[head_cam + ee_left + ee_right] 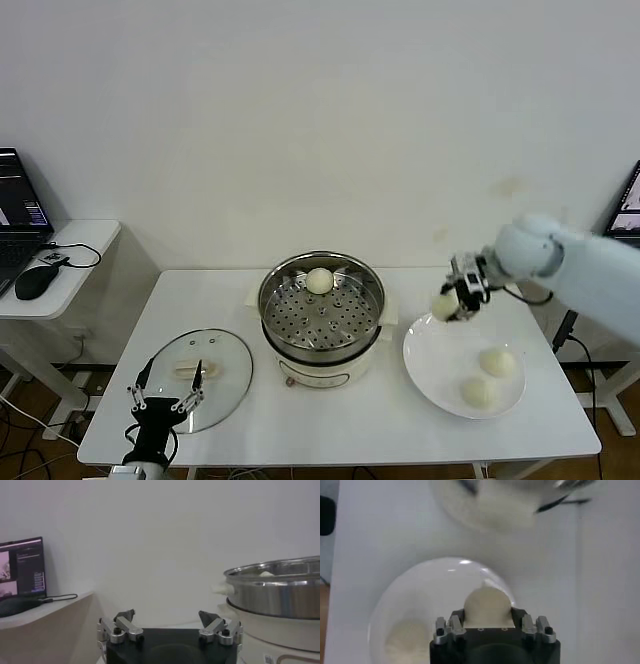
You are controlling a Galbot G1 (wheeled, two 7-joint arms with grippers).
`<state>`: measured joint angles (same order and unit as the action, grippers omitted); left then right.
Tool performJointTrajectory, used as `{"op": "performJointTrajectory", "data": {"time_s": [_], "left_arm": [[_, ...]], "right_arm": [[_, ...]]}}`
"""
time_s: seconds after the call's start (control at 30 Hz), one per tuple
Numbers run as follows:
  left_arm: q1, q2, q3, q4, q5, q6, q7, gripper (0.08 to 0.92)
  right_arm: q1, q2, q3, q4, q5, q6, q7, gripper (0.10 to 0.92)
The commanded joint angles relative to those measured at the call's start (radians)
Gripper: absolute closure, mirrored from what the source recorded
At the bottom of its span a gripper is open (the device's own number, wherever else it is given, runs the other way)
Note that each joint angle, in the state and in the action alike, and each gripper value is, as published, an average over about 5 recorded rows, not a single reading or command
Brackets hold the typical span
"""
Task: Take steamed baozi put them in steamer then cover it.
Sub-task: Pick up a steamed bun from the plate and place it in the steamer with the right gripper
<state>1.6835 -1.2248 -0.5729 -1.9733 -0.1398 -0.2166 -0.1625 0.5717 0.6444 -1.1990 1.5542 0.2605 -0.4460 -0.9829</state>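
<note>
The steel steamer stands mid-table on its cream pot base and holds one baozi at its far side. My right gripper is shut on a second baozi, held in the air above the left rim of the white plate; the bun fills the jaws in the right wrist view. Two more baozi lie on the plate. The glass cover lies flat at the table's front left. My left gripper is open and empty, raised at the cover's near edge.
A side desk on the left carries a laptop and a black mouse. The steamer's steel wall fills the side of the left wrist view. Another screen stands at the far right.
</note>
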Motion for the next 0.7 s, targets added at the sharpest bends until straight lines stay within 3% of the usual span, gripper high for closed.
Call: {"op": "performJointTrajectory", "data": {"time_s": [0.03, 0.27, 0.7], "left_arm": [[-0.005, 0.009, -0.001, 0.003, -0.003, 0.0, 0.0, 0.177], [-0.007, 0.015, -0.017, 0.005, -0.012, -0.001, 0.0, 0.177], [-0.005, 0.022, -0.036, -0.012, -0.014, -0.005, -0.001, 0.177]], "right_arm": [[0.274, 0.226, -0.144, 0.004, 0.252, -0.079, 0.06, 0.424], [0.134, 0.435, -0.103, -0.081, 0.321, -0.163, 0.14, 0.423], [-0.085, 0.688, -0.066, -0.361, 0.242, -0.161, 0.148, 0.42]]}}
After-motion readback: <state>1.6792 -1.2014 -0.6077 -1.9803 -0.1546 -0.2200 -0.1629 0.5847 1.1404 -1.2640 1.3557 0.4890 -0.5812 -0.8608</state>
